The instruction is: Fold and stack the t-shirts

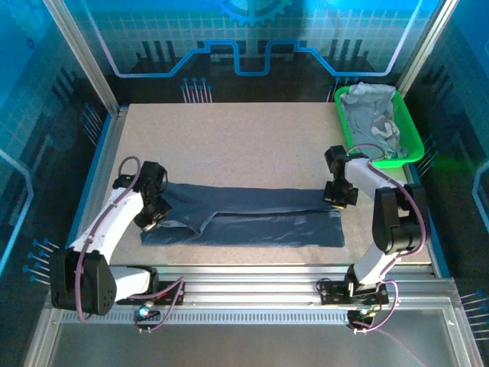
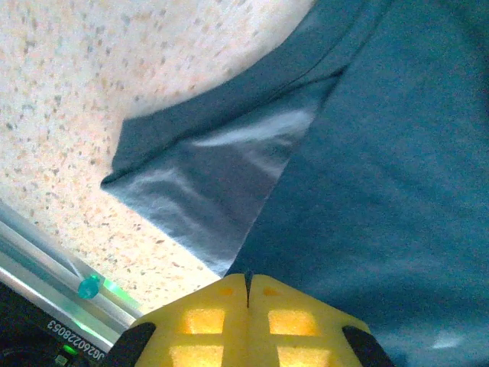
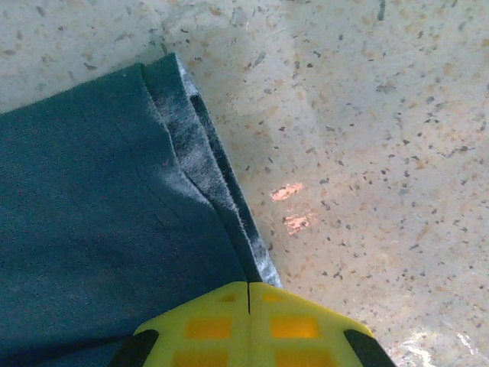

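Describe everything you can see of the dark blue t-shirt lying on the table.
The dark blue t-shirt is plain, soft-looking cloth, folded lengthwise into a long band lying flat across the near half of the speckled table. A sleeve pokes out at its left end; a stitched hem edges the right. The shut left gripper and right gripper meet it at opposite ends.

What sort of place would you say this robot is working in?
Probably a robot lab cell or demo booth. Two arms are bolted to a metal-framed table with a dark shirt on it, blue panels printed with gear and circuit graphics wall it in, and a green tray holds pale shirts.
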